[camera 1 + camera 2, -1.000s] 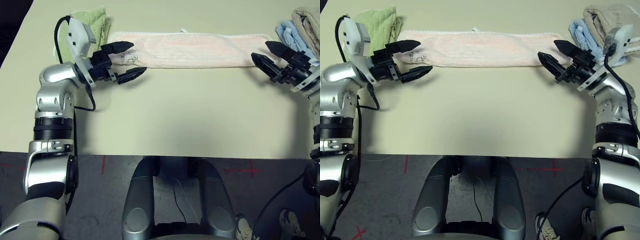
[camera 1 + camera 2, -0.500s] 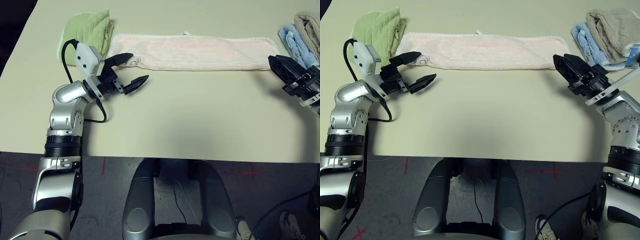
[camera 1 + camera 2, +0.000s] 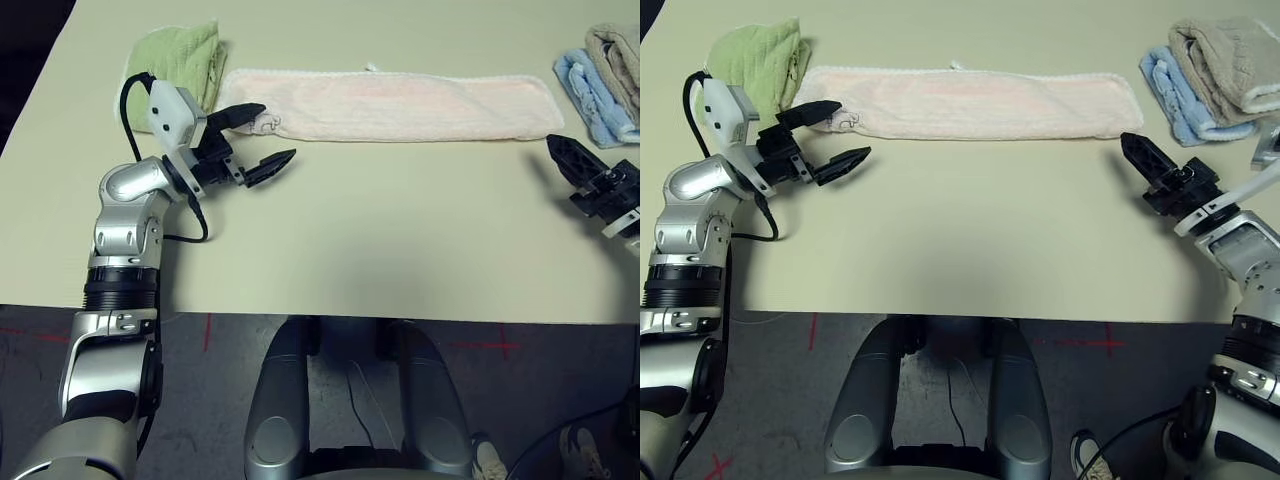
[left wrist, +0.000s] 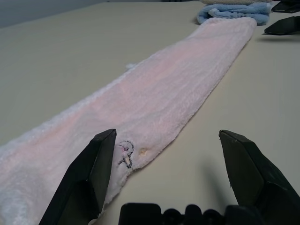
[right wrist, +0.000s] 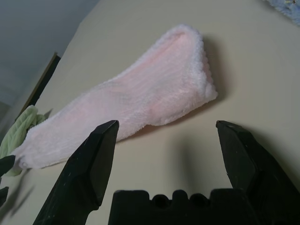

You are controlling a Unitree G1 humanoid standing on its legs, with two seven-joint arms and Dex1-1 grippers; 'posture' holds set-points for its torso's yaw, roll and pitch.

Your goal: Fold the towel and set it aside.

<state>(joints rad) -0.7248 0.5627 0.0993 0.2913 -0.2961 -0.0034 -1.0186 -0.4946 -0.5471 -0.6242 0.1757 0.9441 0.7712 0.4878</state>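
Near the table's far left corner my left hand [image 3: 250, 137] hovered with its fingers spread wide, pointing along the table toward the right, one fingertip over the printed end of the towel [image 3: 390, 104] and the other over bare table just in front of it. My right hand [image 3: 1152, 170] sat by the right edge, fingers also spread, empty, angled toward the towel's other end but apart from it.

The towel lay stretched flat in a long strip along the far edge, folded lengthwise. A folded green towel [image 3: 176, 62] sat just beyond its left end; blue [image 3: 1177, 92] and beige [image 3: 1225, 60] folded towels lay stacked near the far right corner. The whole near half of the table [image 3: 400, 230] was bare.

My left wrist view showed the small cartoon print [image 4: 125, 154] beside one finger, and my right hand's fingertips far down the strip.
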